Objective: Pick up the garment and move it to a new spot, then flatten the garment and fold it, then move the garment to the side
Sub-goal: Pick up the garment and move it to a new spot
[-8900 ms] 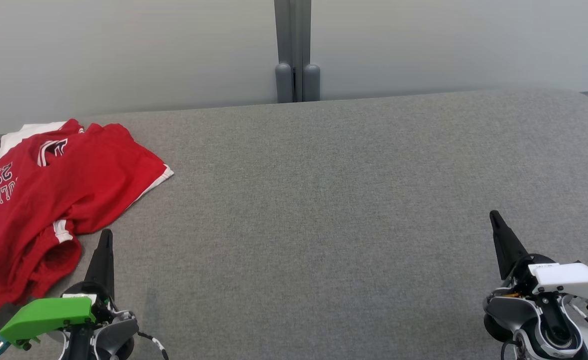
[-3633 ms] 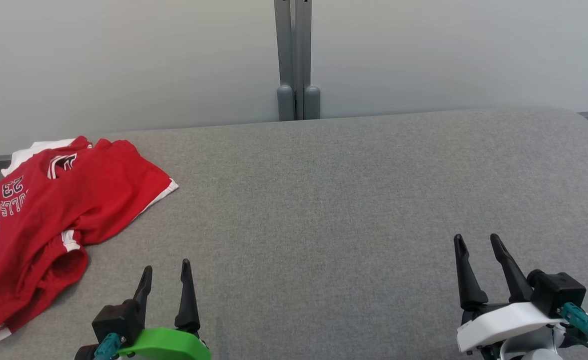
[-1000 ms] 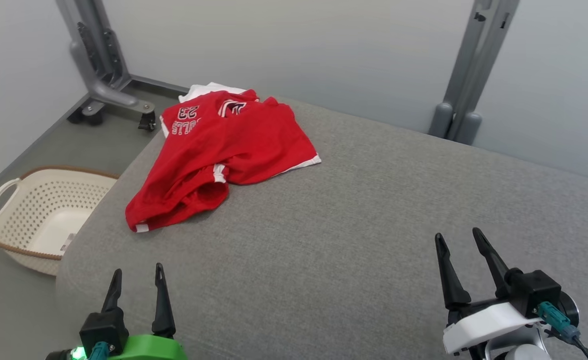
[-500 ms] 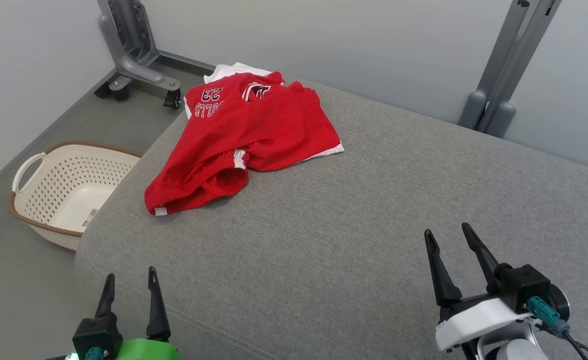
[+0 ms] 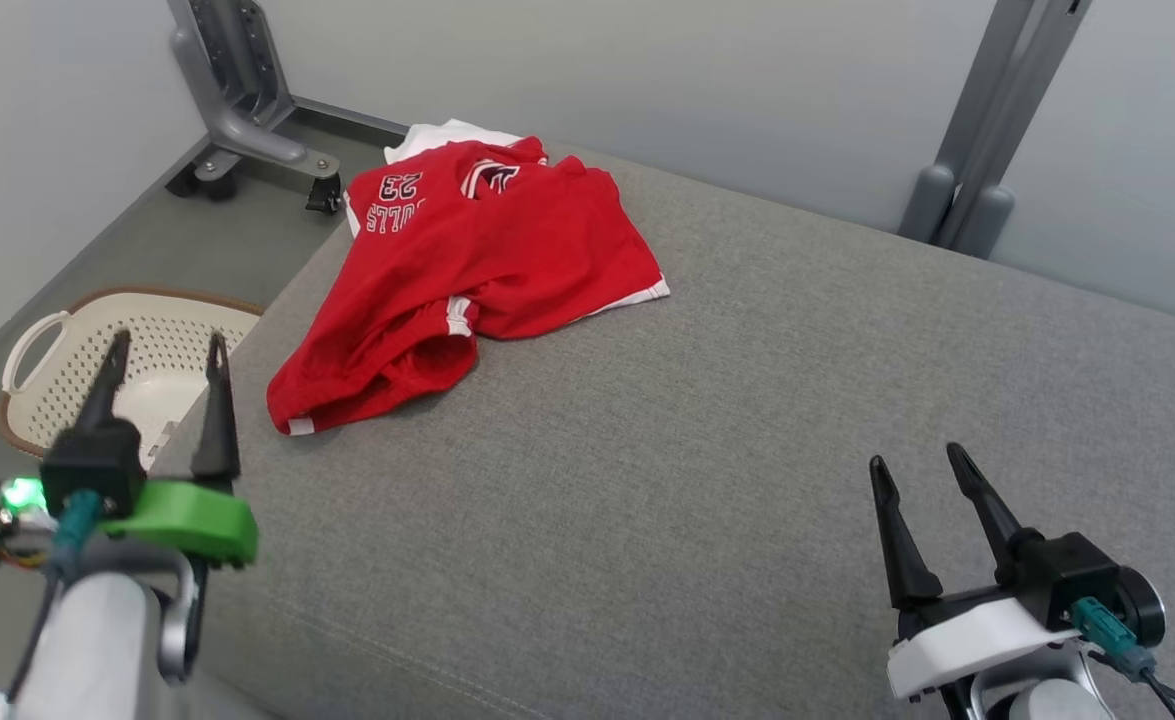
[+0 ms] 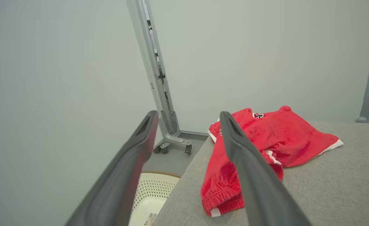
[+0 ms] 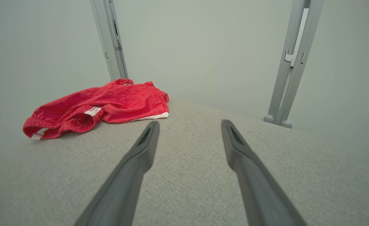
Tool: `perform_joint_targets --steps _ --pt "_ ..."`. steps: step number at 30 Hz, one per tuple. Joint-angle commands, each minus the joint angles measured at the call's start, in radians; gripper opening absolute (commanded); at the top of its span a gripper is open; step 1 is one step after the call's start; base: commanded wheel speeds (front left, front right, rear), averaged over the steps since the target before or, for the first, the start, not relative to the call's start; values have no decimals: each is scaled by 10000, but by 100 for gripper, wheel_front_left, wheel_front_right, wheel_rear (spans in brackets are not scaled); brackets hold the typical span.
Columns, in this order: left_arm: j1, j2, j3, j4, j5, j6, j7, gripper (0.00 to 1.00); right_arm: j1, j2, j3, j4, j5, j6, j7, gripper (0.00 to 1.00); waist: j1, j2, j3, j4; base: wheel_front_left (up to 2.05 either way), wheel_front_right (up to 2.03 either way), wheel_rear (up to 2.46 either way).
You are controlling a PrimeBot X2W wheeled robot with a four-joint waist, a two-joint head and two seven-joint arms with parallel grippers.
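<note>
A crumpled red garment [image 5: 467, 270] lies at the far left corner of a grey cushioned surface [image 5: 767, 400]. The left gripper [image 5: 167, 340] and right gripper [image 5: 917, 457] are wide open, empty, well short of it. Probably best to pinch a thick fold, away from the edge.

One red sports garment [image 5: 467, 270], one cream laundry basket [image 5: 52, 375], one grey upholstered surface [image 5: 747, 400]. Two grippers: left gripper [image 5: 166, 345], right gripper [image 5: 916, 458]. Two grey metal posts [image 5: 232, 95].

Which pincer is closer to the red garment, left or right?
Left. The left pincer hangs a little left of the red garment; the right pincer is far across the grey cushion.
</note>
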Motion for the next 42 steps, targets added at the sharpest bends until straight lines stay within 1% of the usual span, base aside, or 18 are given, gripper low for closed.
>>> perform_joint_targets --steps 1,6,8,12,17,20,30,38,39,40,42 --pt "-569 212 -45 107 116 -138 164 100 -226 -47 -16 -100 -178 -10 -32 100 0 -1 712 -661 0 0 0" --pt "-2411 872 -293 909 242 -724 900 100 -642 -47 19 -192 -647 -10 -32 100 0 -1 1534 -1349 0 0 0" --pt "-3013 1102 -468 1301 356 -876 1149 100 -829 -47 70 -205 -801 -10 -32 100 0 -1 1823 -1666 0 0 0" --pt "-3953 1320 -778 2179 275 -1109 1619 100 -1098 -44 -51 -329 -1087 -10 -32 100 0 -1 2377 -2173 0 0 0" --pt "-4609 1367 -1158 3314 163 -1241 1893 100 -1270 -41 -254 -451 -1358 -10 -32 100 0 -1 2960 -2534 0 0 0" --pt "-4710 1195 -1309 4009 -5 -1271 2090 100 -1325 -43 -332 -517 -1404 -10 -32 100 0 -1 3197 -2626 0 0 0" --pt "-5042 913 -1760 6127 -551 -1329 2526 100 -1462 -43 -349 -627 -1524 -10 -32 100 0 -1 3684 -2647 0 0 0" --pt "-5282 863 -1827 7402 -846 -1333 2373 100 -1488 -41 -365 -548 -1578 -10 -32 100 0 -1 3720 -2697 0 0 0" --pt "-5353 924 -1854 7615 -802 -1227 2220 34 -1480 -43 -351 -520 -1542 -10 -32 100 0 -1 3660 -2717 0 0 0" --pt "-5397 939 -1838 7696 -825 -1187 2086 0 -1467 -43 -348 -496 -1509 -10 -32 100 0 -1 3605 -2722 0 0 0" --pt "-5440 952 -1844 7845 -874 -1186 1887 0 -1406 -43 -344 -437 -1443 -10 -32 100 0 -1 3475 -2718 0 0 0"
